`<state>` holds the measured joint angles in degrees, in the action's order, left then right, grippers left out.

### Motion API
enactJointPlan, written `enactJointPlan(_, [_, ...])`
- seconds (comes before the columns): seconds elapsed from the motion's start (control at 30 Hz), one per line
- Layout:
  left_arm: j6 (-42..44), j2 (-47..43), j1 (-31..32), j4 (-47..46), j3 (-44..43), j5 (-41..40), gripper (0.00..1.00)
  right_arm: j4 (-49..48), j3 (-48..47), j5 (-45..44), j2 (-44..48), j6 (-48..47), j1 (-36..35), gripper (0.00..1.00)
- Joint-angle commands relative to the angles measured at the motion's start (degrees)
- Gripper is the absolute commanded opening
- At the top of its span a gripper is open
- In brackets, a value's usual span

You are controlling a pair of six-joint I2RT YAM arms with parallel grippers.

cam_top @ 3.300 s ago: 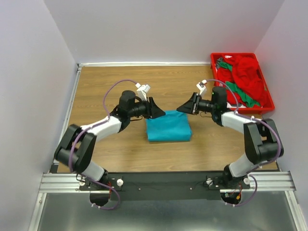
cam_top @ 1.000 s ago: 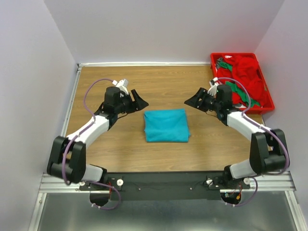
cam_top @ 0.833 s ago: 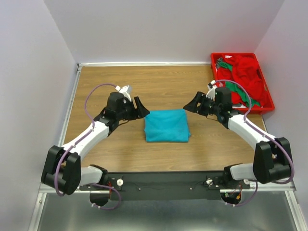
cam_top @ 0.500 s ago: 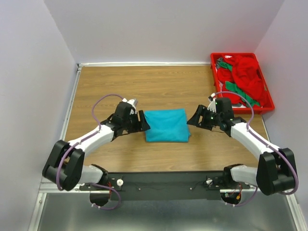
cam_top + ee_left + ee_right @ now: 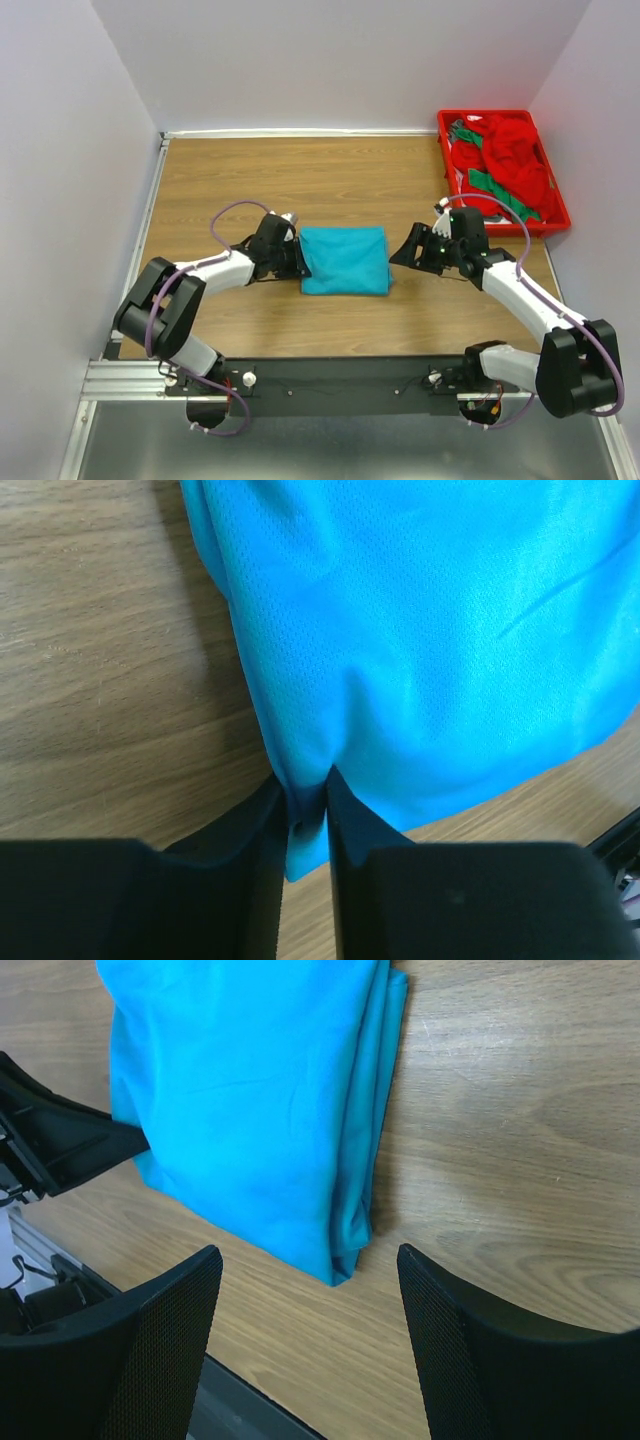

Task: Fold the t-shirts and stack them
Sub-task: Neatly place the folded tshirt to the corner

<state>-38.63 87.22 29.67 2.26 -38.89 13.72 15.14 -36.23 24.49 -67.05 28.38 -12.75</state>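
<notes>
A folded teal t-shirt (image 5: pixel 346 260) lies flat on the wooden table (image 5: pixel 330 180) between my two arms. My left gripper (image 5: pixel 296 262) is shut on the shirt's left edge; the left wrist view shows the teal cloth (image 5: pixel 420 630) pinched between the two black fingers (image 5: pixel 350 820). At the shirt's right edge my right gripper (image 5: pixel 400 254) stands open, and in the right wrist view the folded corner (image 5: pixel 345 1260) lies just ahead of its spread fingers (image 5: pixel 170 1300). Red and green t-shirts (image 5: pixel 505 165) are heaped in the tray.
The red plastic tray (image 5: pixel 552 222) sits at the table's far right corner. White walls close the table on three sides. The black mounting rail (image 5: pixel 340 378) runs along the near edge.
Both arms came down towards the teal shirt's two side edges. The left gripper shut on the left edge; the right stayed open.
</notes>
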Motion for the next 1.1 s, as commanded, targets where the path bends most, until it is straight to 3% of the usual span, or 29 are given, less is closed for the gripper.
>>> enactJointPlan(0.0, [2.4, 1.3, -2.1, 2.4, -1.9, -4.0, 0.21, 1.3, 0.9, 0.8, 0.7, -1.4, -0.3, 0.78])
enactJointPlan(0.23, [10.3, 5.2, -14.2, 13.9, -11.4, -12.1, 0.21, 1.5, -0.1, 0.7, 1.1, -1.9, -0.3, 0.78])
enactJointPlan(0.33, [15.9, 9.5, -18.3, 18.5, -20.0, -20.0, 0.21, 1.7, -0.5, 1.0, 1.3, -2.2, -0.3, 0.78])
enactJointPlan(0.6, [23.4, 19.6, -29.2, 24.2, -33.3, -37.8, 0.22, 2.7, -2.0, 2.0, 1.8, -2.6, -0.3, 0.78])
enactJointPlan(0.67, [25.1, 21.1, -31.2, 24.4, -35.4, -40.6, 0.26, 2.9, -2.3, 2.2, 1.4, -2.9, -0.3, 0.78])
enactJointPlan(0.77, [25.4, 23.1, -32.2, 26.6, -40.7, -43.2, 0.57, 3.2, -2.8, 2.2, 0.4, -3.2, -0.3, 0.78])
enactJointPlan(0.87, [24.9, 20.8, -31.8, 27.0, -41.0, -43.2, 0.67, 3.6, -3.2, 2.7, 0.2, -3.2, -0.3, 0.78])
enactJointPlan(1.03, [23.5, 11.9, -29.8, 27.6, -38.5, -44.8, 0.68, 3.9, -2.6, 2.1, 1.4, -3.6, -0.3, 0.78])
enactJointPlan(1.07, [23.6, 8.6, -27.1, 27.1, -37.9, -44.9, 0.67, 4.1, -2.5, 1.9, 1.4, -3.9, -0.3, 0.78])
